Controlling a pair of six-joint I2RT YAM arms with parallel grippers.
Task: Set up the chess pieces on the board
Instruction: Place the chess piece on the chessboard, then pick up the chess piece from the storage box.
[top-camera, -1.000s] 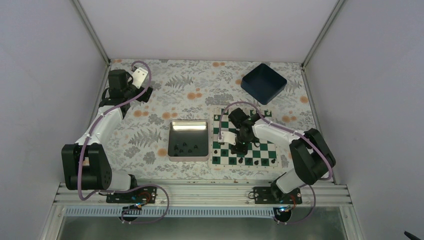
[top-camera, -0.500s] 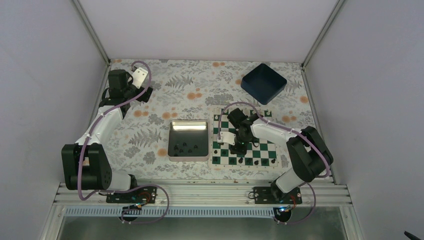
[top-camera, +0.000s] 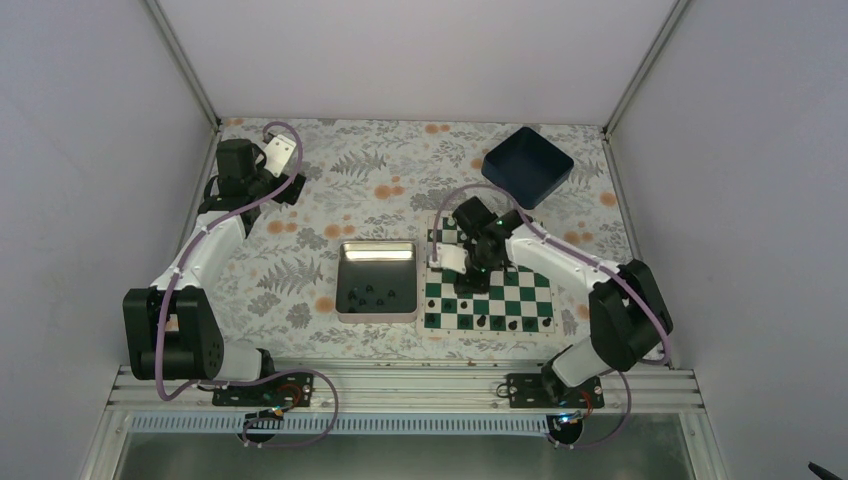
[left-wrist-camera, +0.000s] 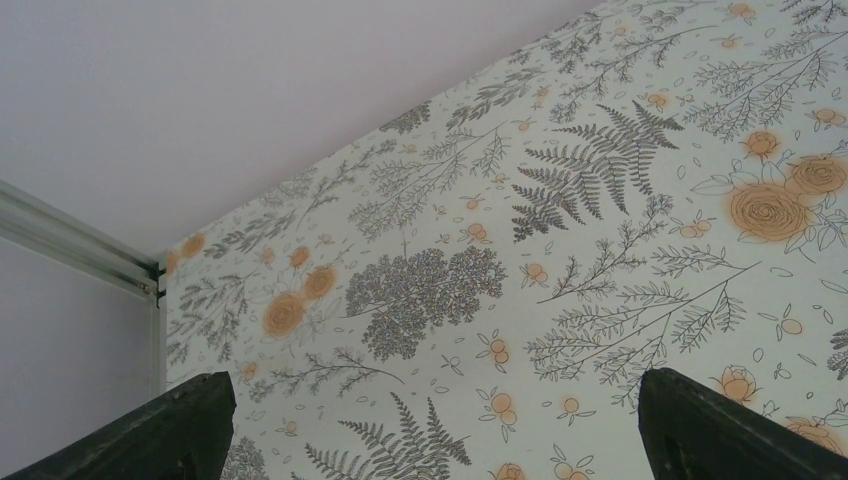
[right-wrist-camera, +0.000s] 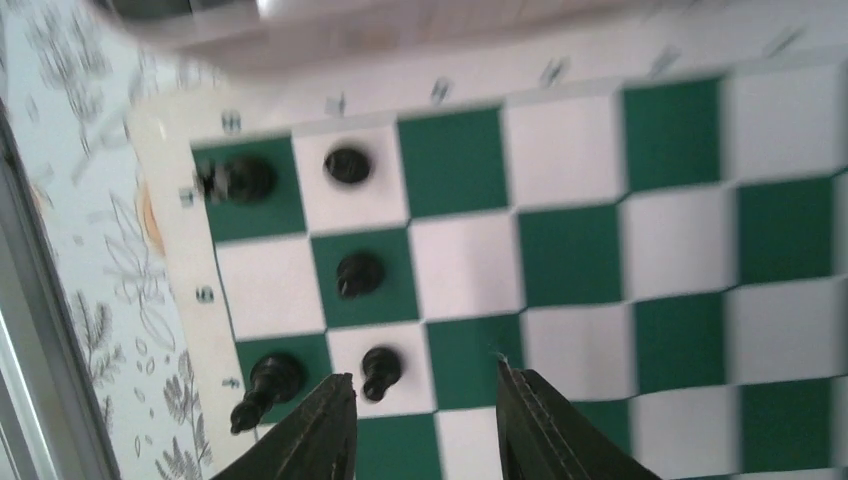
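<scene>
The green and white board (top-camera: 519, 290) lies right of centre. Several tiny black chess pieces (top-camera: 497, 322) stand along its near edge, and more lie in the silver tin (top-camera: 377, 281). My right gripper (top-camera: 466, 281) hovers over the board's left part, open and empty. In the right wrist view the board (right-wrist-camera: 680, 190) fills the frame, and my right gripper (right-wrist-camera: 425, 395) is open above a green square, with a black pawn (right-wrist-camera: 380, 370) just beside the left fingertip. Other black pieces (right-wrist-camera: 358, 274) stand near the board's corner. My left gripper (left-wrist-camera: 435, 400) is open over bare floral cloth at the far left.
A dark blue square bin (top-camera: 527, 166) sits behind the board at the back right. The silver tin stands just left of the board. Metal frame posts and white walls bound the table on three sides.
My right gripper has risen and drawn back from the board's near rows toward its far left part. The left arm has not moved.
</scene>
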